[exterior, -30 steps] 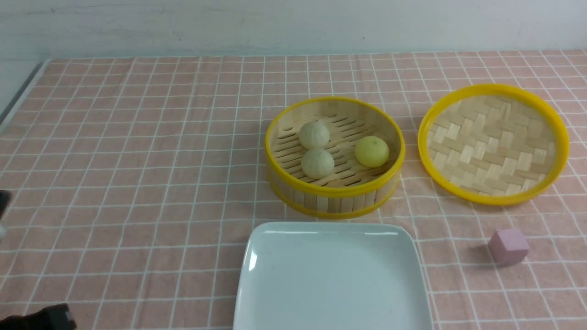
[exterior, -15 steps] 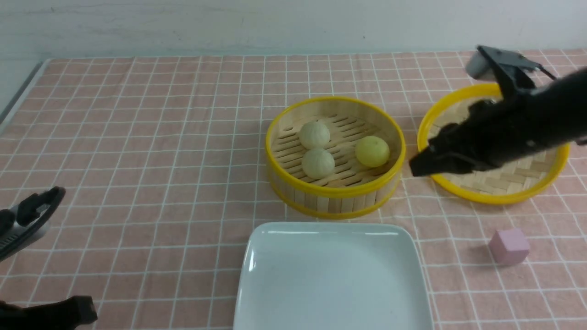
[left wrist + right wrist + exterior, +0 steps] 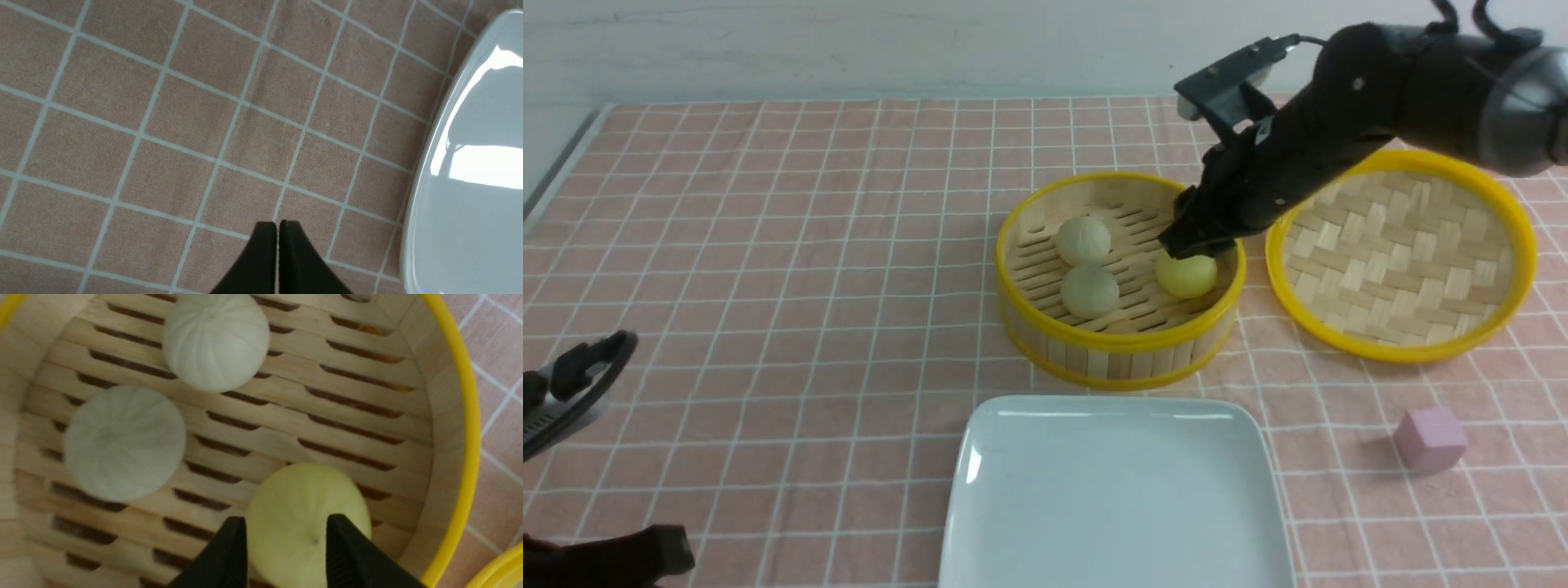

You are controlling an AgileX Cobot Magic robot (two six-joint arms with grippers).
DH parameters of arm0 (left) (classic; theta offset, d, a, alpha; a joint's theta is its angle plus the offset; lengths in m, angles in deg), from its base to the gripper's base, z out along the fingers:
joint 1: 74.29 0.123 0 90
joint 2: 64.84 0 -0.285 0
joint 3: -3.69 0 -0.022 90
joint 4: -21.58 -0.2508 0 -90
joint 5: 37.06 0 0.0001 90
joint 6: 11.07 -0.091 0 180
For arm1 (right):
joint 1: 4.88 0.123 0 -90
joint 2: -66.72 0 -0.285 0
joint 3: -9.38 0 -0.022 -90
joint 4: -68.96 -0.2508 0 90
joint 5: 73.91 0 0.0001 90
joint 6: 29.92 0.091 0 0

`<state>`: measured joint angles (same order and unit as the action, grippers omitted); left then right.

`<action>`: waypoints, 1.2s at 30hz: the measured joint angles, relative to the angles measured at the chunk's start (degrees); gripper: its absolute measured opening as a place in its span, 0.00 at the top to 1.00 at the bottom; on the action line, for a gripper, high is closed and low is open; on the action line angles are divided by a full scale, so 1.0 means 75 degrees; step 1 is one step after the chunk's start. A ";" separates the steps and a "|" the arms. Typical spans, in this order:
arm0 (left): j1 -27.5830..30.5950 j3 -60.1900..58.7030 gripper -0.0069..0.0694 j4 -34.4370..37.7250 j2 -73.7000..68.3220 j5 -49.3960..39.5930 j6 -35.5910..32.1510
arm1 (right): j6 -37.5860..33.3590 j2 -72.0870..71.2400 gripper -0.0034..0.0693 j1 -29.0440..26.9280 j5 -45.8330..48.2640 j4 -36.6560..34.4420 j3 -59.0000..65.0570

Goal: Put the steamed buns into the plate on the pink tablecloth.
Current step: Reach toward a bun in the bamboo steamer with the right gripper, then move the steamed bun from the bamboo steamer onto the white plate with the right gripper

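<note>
The right gripper (image 3: 1191, 243) hovers over a yellow bun (image 3: 1186, 275) in a round bamboo steamer (image 3: 1123, 359), where two pale buns, one (image 3: 1083, 241) nearly against the other (image 3: 1089, 291), sit on the slatted base; the steamer's woven lid (image 3: 1401, 261) lies just beside it on a pink checked tablecloth (image 3: 792, 327), with a white square plate (image 3: 1111, 498) nearer the camera and a small pink cube (image 3: 1430, 439) at right

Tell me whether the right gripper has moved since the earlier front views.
Yes. The right gripper was over the woven lid; now it is farther left, above the yellow bun in the steamer.
</note>
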<state>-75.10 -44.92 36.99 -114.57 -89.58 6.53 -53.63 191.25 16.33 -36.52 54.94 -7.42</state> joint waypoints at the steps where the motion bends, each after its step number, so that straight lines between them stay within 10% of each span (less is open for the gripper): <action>1: 0.0000 0.0000 0.86 0.0000 0.0000 0.0002 0.0000 | 0.0000 0.0000 0.56 0.0000 -0.0058 0.0026 0.0000; 10: 0.0000 0.0000 0.84 -0.0060 0.0000 0.0163 0.0006 | 0.0353 0.0715 0.60 0.0013 -0.0557 0.0166 -0.0056; 18: 0.0000 0.0000 0.84 -0.0022 0.0000 0.0150 0.0006 | 0.0369 0.0795 0.94 0.0023 -0.0570 0.0166 -0.0108; 36: 0.0000 0.0000 0.82 0.0342 0.0000 -0.0152 0.0008 | 0.0786 -0.3459 0.94 0.0023 0.2665 -0.0504 -0.0015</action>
<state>-75.10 -44.92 39.56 -114.57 -90.72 6.59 -47.74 165.31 16.50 -16.53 51.16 -7.54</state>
